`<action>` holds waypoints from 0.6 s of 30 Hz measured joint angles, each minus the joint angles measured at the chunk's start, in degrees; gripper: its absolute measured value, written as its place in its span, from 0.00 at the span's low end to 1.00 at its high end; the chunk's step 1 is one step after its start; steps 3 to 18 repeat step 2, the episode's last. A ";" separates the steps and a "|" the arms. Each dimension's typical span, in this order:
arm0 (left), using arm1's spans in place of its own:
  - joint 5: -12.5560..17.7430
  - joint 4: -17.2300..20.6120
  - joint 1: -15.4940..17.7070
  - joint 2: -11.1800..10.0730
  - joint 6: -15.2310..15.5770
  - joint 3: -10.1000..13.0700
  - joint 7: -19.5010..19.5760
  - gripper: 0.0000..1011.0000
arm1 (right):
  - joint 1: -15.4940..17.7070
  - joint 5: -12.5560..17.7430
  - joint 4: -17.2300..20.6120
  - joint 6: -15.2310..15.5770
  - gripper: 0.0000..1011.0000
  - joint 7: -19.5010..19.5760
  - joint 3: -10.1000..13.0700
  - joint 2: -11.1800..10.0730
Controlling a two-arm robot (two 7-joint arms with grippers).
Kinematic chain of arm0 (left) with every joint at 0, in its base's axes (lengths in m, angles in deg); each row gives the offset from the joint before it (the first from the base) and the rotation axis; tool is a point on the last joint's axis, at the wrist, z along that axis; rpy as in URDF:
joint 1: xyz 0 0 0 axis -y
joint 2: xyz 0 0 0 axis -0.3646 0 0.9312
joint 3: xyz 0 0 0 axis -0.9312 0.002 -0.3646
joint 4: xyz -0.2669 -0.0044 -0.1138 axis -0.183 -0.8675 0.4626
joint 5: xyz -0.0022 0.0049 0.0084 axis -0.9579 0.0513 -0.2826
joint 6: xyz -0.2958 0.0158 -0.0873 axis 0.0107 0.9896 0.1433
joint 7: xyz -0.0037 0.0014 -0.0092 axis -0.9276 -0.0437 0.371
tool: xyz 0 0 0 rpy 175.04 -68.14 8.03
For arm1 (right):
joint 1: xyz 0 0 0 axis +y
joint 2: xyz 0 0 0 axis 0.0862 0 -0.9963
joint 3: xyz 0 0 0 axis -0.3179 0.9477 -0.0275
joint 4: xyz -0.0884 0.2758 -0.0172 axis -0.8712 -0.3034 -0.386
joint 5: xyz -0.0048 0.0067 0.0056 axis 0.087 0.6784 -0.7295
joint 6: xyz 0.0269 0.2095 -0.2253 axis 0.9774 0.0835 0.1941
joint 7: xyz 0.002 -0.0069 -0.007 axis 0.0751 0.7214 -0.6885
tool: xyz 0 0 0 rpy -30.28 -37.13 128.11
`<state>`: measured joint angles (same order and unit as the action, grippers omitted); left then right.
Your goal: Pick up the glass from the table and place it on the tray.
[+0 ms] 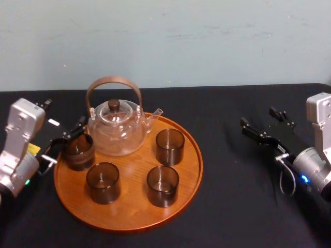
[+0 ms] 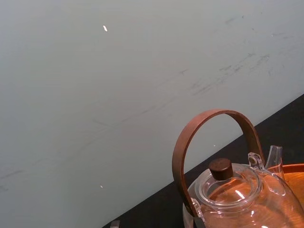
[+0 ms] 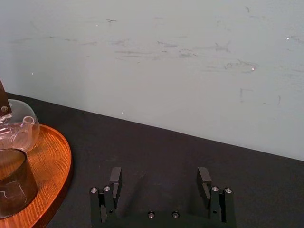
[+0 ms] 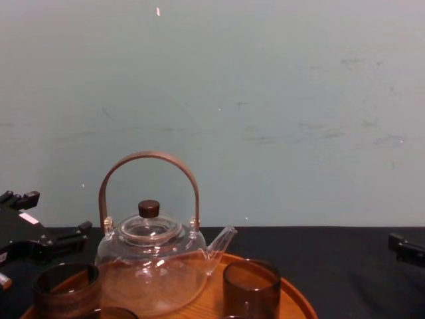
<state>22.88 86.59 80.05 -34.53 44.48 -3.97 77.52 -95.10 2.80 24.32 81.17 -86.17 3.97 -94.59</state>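
A: Left pincer (image 1: 67, 139) status?
B: Spread wide at the tray's (image 1: 129, 209) left rim, fingers beyond the glass (image 1: 78, 152) and above it; nothing between them. The glass stands upright on the tray, just beside the teapot (image 1: 116, 132).
A: Right pincer (image 1: 257, 117)?
B: Wide too, holding nothing, near the counter's (image 1: 238, 206) right edge.

The dark smoky-brown cylindrical glass (image 1: 78, 151) stands upright and empty, just inside the left rim of the tray. The large round orange-brown wooden tray (image 1: 129, 209), with visible grain and a low raised rim, lies flat on the black surface (image 1: 248, 206). In the chest view the glass (image 4: 66, 289) shows at the tray's near left.
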 joint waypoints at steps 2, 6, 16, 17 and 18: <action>0.00 0.00 0.00 0.00 0.00 0.00 0.00 0.99 | 0.00 0.02 0.01 0.01 0.99 0.00 -0.02 -0.01; 0.00 0.00 0.00 0.00 0.00 0.00 0.00 0.99 | 0.00 0.02 0.01 0.01 0.99 0.00 -0.02 -0.01; 0.00 0.00 0.00 0.00 0.00 0.00 0.00 0.99 | 0.00 0.02 0.01 0.01 0.99 0.00 -0.02 -0.01; 0.00 0.00 0.00 0.00 0.00 0.00 0.00 0.99 | 0.00 0.02 0.01 0.01 0.99 0.00 -0.02 -0.01; 0.00 0.00 0.00 0.00 0.00 0.00 0.00 0.99 | 0.00 0.02 0.01 0.01 0.99 0.00 -0.02 -0.01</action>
